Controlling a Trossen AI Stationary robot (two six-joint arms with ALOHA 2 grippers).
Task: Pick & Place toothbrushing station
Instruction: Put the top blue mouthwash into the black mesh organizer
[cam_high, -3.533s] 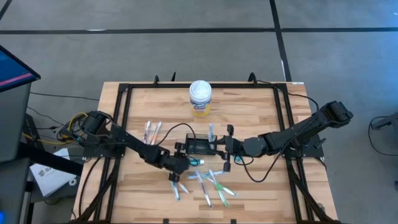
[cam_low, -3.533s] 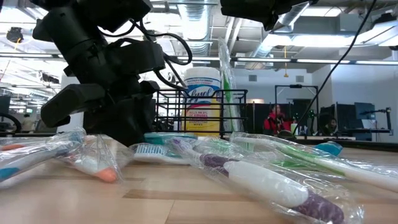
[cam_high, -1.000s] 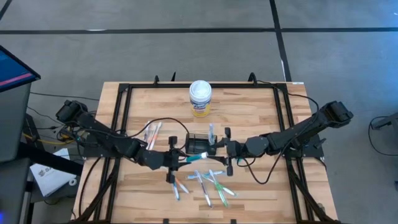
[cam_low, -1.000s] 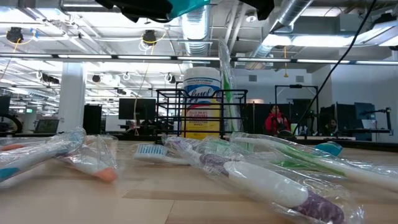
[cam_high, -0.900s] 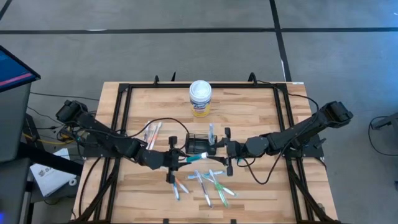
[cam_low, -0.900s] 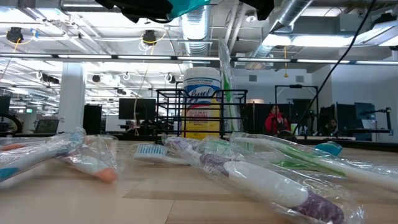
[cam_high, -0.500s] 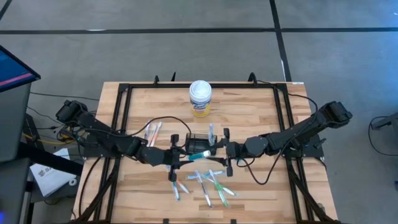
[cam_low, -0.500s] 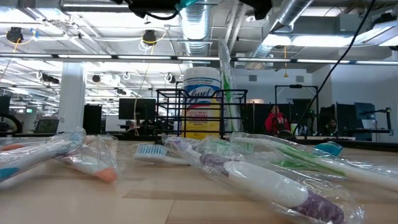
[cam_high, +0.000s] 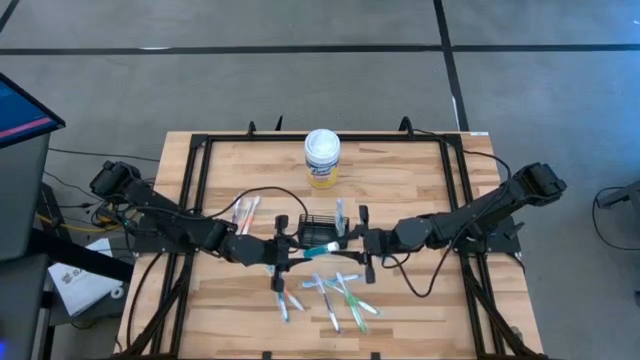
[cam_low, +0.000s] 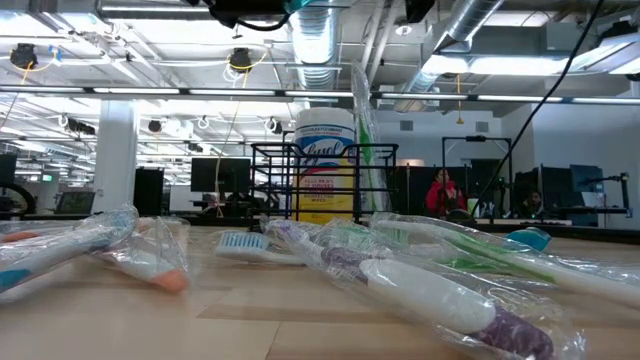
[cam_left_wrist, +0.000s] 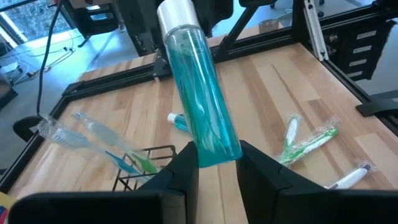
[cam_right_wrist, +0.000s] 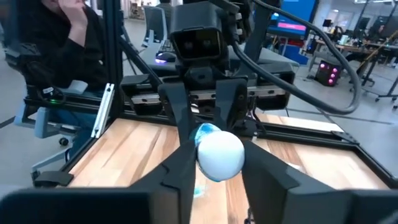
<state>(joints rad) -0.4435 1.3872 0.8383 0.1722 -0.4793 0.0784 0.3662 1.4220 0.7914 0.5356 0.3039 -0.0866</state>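
Wrapped toothbrushes (cam_low: 420, 290) lie scattered along the counter's (cam_high: 420, 190) near edge. Above them, left gripper (cam_left_wrist: 214, 163) is clamped on the base of a teal tube (cam_left_wrist: 200, 102). Right gripper (cam_right_wrist: 217, 163) has its jaws around the tube's white cap, likely a handover. Toothbrushing station (cam_high: 322, 229) stands mid-counter, just behind the tube.

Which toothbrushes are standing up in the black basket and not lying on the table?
The wrapped green and blue toothbrushes. They stand tall in the black wire basket, in front of the white canister. All the other wrapped toothbrushes lie flat on the wooden table.
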